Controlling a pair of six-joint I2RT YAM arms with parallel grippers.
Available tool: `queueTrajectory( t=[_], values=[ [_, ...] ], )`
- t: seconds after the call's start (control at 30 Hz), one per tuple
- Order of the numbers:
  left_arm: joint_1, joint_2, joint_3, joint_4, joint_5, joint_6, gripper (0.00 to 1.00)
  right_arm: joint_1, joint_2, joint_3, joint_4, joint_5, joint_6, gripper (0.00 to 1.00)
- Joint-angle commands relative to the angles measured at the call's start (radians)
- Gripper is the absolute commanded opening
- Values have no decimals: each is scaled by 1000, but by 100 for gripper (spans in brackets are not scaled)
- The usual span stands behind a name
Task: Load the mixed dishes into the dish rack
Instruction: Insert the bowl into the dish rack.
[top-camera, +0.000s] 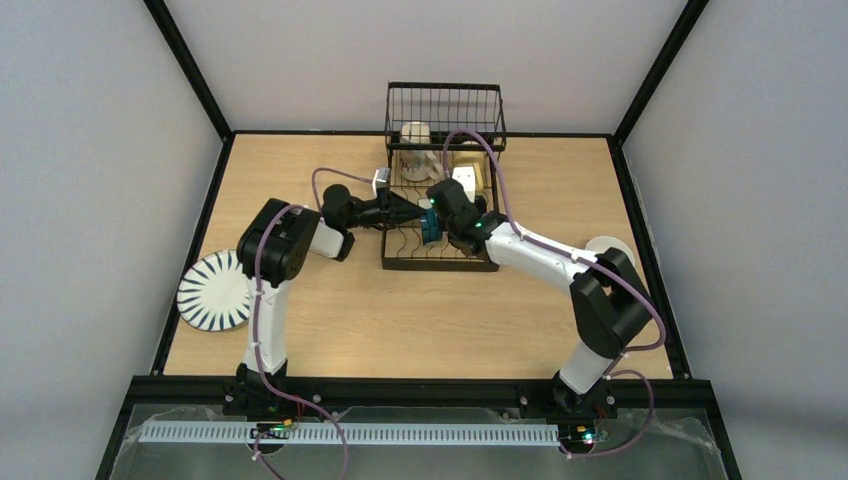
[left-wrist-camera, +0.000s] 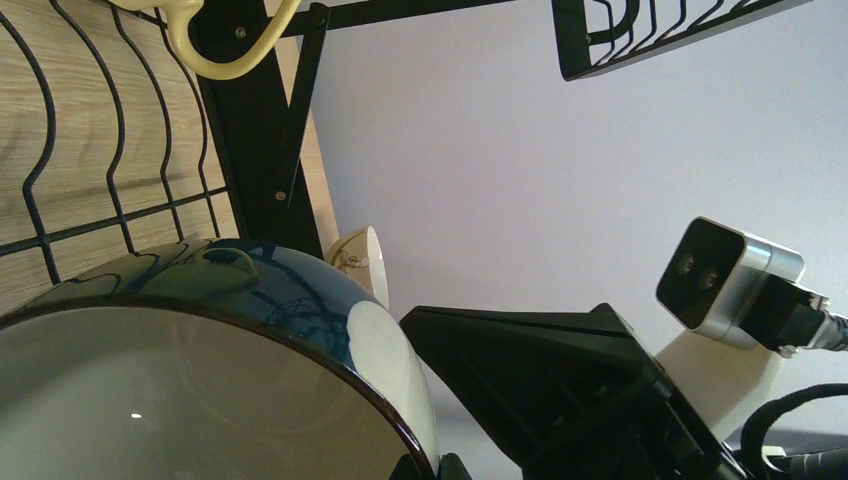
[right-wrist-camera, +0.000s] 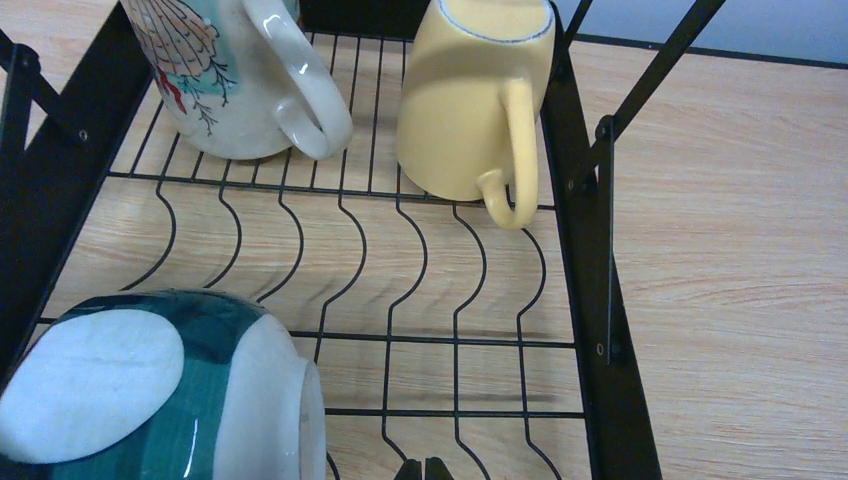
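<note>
blue bowl (right-wrist-camera: 200, 400) stands on edge in dish rack (right-wrist-camera: 590, 250), opening leftward.

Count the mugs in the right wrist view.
2. A beige patterned mug sits on the dish rack's wire level at upper left; a yellow mug is beside it at upper right. Others may lie outside that frame.

Lab test cell: wooden table (top-camera: 400, 330), grey panels (top-camera: 90, 150), black frame (top-camera: 189, 66), left arm (top-camera: 265, 305), right arm (top-camera: 540, 255) bolted down.
</note>
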Motion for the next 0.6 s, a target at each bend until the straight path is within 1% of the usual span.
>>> queueTrajectory(
  t=[0.0, 0.27, 0.57],
  values=[
    [5, 17, -14, 79, -5, 14, 2, -10, 28, -10, 35, -17, 13, 0],
    [8, -24, -78, 20, 6, 83, 2, -13, 64, -9, 46, -21, 11, 0],
    [17, -74, -117, -166, 22, 240, 2, -13, 103, -4, 55, -56, 16, 0]
  ],
)
